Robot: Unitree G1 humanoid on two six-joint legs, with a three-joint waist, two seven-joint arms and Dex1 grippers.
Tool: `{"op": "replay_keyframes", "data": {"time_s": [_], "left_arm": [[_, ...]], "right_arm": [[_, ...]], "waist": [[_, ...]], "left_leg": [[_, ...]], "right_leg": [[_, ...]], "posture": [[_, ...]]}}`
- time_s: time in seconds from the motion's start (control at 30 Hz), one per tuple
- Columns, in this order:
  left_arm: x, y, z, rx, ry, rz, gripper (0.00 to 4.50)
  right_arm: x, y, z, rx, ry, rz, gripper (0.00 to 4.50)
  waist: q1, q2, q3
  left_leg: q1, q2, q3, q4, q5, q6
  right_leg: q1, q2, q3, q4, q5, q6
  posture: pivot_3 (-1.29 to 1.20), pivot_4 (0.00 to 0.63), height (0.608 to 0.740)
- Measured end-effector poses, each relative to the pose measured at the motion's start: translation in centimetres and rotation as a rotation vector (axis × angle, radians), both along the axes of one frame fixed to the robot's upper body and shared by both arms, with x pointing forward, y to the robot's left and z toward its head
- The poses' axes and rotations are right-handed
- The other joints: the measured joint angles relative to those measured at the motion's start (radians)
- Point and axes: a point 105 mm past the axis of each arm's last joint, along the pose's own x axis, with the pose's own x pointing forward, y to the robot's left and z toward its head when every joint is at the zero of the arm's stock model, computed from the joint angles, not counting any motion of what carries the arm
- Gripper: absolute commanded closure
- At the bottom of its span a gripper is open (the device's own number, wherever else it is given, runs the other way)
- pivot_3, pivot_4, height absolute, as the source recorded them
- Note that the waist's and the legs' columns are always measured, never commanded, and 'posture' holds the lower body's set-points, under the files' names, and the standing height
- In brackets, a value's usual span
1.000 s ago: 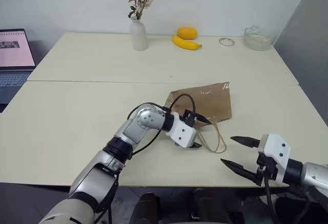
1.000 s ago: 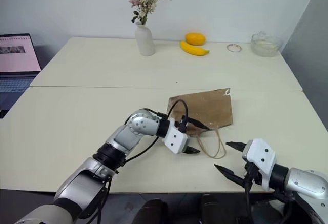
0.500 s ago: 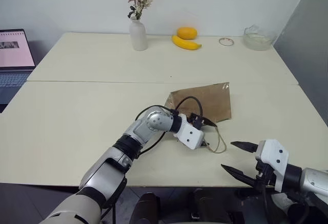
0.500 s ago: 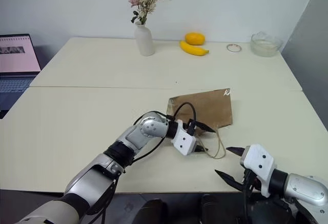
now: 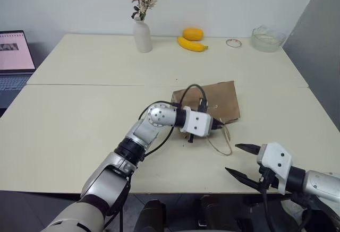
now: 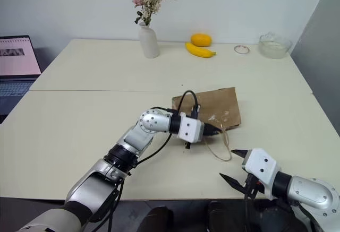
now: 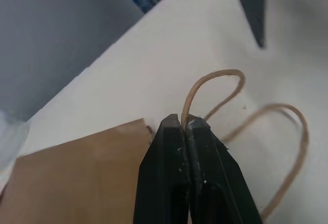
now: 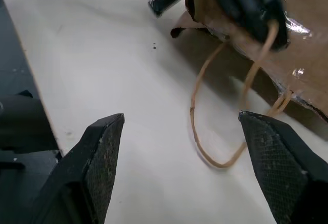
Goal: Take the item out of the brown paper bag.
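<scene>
Left fingers (image 7: 185, 126) pinch a cord handle (image 7: 212, 80) of the brown paper bag (image 5: 218, 100); right fingers (image 5: 241, 160), at five o'clock, spread empty.

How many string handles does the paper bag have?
2. One handle is pinched in the left pincer; the other handle lies loose on the table beside it.

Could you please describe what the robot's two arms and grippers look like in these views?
Both arms are silver-grey metal segments with black joint bands. Each ends in a white boxy wrist housing carrying two black tapered fingers with textured pads. Black cables loop around the left gripper wrist; a black cable hangs below the right gripper.
</scene>
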Motion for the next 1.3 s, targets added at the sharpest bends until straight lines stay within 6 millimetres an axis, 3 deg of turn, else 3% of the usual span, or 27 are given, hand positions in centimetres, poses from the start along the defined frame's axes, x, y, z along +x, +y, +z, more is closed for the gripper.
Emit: {"op": "replay_keyframes", "data": {"time_s": [0.3, 0.4, 0.53, 0.7, 0.9, 1.23, 1.3], "left_arm": [[0.2, 0.9, 0.4, -0.009, 0.032, 0.062, 4.47], [0.3, 1.2, 0.7, -0.014, 0.031, 0.071, 4.50], [0.7, 1.7, 1.4, -0.048, 0.079, 0.106, 4.50], [1.4, 2.1, 3.8, -0.118, 0.156, 0.151, 4.50], [3.0, 2.8, 6.0, -0.193, 0.231, 0.248, 4.50], [4.4, 3.3, 6.5, -0.233, 0.251, 0.323, 4.50], [5.4, 3.9, 8.0, -0.294, 0.249, 0.362, 4.50]], "right_arm": [[2.9, 0.7, -2.5, -0.072, -0.014, 0.013, 0.74], [4.2, 1.3, -3.3, -0.086, -0.036, 0.030, 1.34], [4.9, 1.4, -4.9, -0.154, -0.041, 0.046, 2.77], [4.7, 1.9, -5.5, -0.185, -0.074, 0.070, 4.47], [4.9, 2.3, -5.6, -0.196, -0.102, 0.057, 4.47], [5.0, 2.6, -5.5, -0.235, -0.133, 0.071, 4.47], [4.9, 2.7, -5.6, -0.247, -0.135, 0.076, 4.47]], "waist": [[0.000, 0.000, 0.000], [-0.001, 0.000, 0.000], [-0.001, 0.000, 0.000], [-0.001, 0.000, 0.000], [-0.001, 0.000, 0.000], [-0.001, 0.000, 0.000], [-0.001, 0.000, 0.000]], "left_leg": [[0.000, 0.000, 0.000, 0.000, 0.000, 0.000], [0.000, 0.000, 0.001, 0.000, 0.000, 0.000], [-0.001, 0.000, 0.000, 0.000, 0.000, 0.000], [-0.001, 0.000, 0.000, 0.000, 0.000, 0.000], [0.000, 0.000, 0.000, 0.000, 0.000, 0.000], [0.000, 0.000, -0.001, 0.000, 0.000, 0.000], [0.000, 0.000, -0.001, 0.000, 0.000, 0.000]], "right_leg": [[-0.001, 0.000, 0.000, 0.000, 0.000, 0.000], [-0.001, 0.000, 0.001, 0.000, 0.000, 0.000], [-0.001, 0.000, 0.001, 0.000, 0.000, 0.000], [-0.001, 0.000, 0.000, 0.001, 0.000, 0.000], [-0.001, 0.000, 0.000, 0.001, 0.000, 0.000], [-0.001, 0.000, 0.001, 0.001, 0.000, 0.000], [-0.002, 0.000, 0.000, 0.001, 0.000, 0.000]], "posture": [[0.00, 0.150, 0.740], [0.00, 0.150, 0.740], [0.00, 0.150, 0.740], [0.00, 0.150, 0.740], [0.00, 0.150, 0.740], [0.00, 0.150, 0.740], [0.00, 0.150, 0.740]]}}
